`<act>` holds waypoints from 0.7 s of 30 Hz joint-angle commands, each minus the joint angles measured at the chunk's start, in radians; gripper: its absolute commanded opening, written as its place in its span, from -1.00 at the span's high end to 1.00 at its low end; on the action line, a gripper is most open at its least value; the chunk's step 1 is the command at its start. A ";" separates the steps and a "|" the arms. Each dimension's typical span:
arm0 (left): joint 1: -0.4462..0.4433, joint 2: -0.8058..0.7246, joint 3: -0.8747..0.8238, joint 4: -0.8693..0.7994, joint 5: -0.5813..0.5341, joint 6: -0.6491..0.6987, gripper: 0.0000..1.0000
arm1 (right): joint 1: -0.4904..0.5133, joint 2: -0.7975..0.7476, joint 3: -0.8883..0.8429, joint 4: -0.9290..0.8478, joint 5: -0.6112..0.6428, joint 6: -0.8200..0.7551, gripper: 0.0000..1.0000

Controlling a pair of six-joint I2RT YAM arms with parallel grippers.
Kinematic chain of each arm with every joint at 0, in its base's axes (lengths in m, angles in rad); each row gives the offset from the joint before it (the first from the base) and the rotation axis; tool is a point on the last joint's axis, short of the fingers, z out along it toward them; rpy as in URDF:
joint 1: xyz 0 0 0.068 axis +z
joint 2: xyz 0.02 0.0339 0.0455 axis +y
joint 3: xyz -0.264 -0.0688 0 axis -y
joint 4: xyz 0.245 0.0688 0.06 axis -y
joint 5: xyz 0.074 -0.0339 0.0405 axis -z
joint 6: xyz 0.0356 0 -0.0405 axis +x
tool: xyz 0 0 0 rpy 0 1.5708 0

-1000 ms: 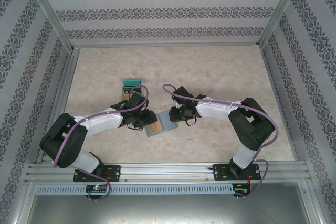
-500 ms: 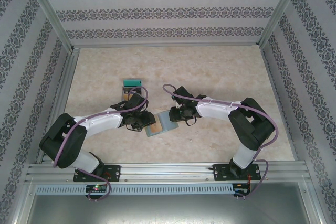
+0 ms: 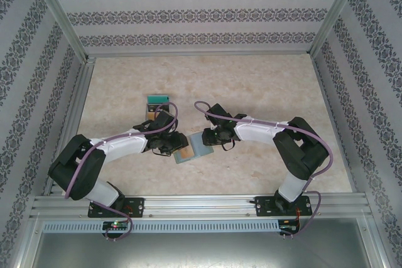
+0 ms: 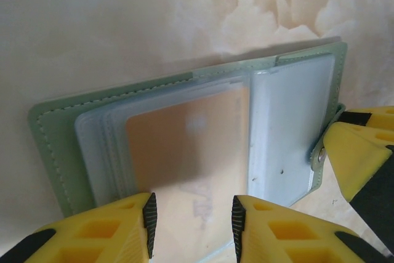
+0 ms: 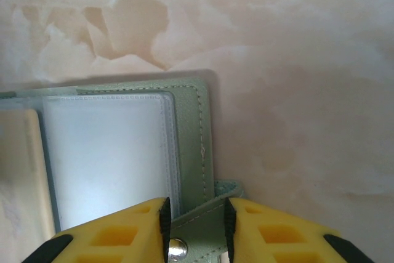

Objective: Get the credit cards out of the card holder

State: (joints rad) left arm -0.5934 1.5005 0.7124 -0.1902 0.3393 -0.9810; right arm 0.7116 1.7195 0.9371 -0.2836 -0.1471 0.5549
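The grey-green card holder (image 3: 200, 144) lies open on the table between my two grippers. A tan credit card (image 4: 184, 133) sits in its left clear pocket, its near end sticking out toward the left wrist camera. My left gripper (image 4: 192, 217) is open, its tips over that card's face, one toward each side. My right gripper (image 5: 195, 217) is part open over the holder's edge tab (image 5: 198, 225), the snap between its tips. The right pocket (image 5: 104, 158) looks cloudy and white. Two more credit cards, teal (image 3: 159, 99) and tan (image 3: 152, 112), lie on the table behind the left arm.
Marble-look table (image 3: 264, 86) with metal rails and patterned walls on three sides. Both arms reach inward to the middle front. Open room lies at the back and right.
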 commanded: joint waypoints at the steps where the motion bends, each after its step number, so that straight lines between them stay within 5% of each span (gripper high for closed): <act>1: 0.010 0.024 0.011 0.024 0.014 -0.017 0.21 | 0.014 0.017 -0.024 -0.021 0.001 0.019 0.34; 21: 0.010 -0.021 0.010 -0.095 -0.039 -0.021 0.24 | 0.015 0.020 -0.024 -0.021 0.001 0.019 0.33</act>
State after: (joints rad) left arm -0.5934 1.4616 0.7132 -0.2249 0.3161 -0.9958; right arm 0.7116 1.7195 0.9344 -0.2794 -0.1471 0.5549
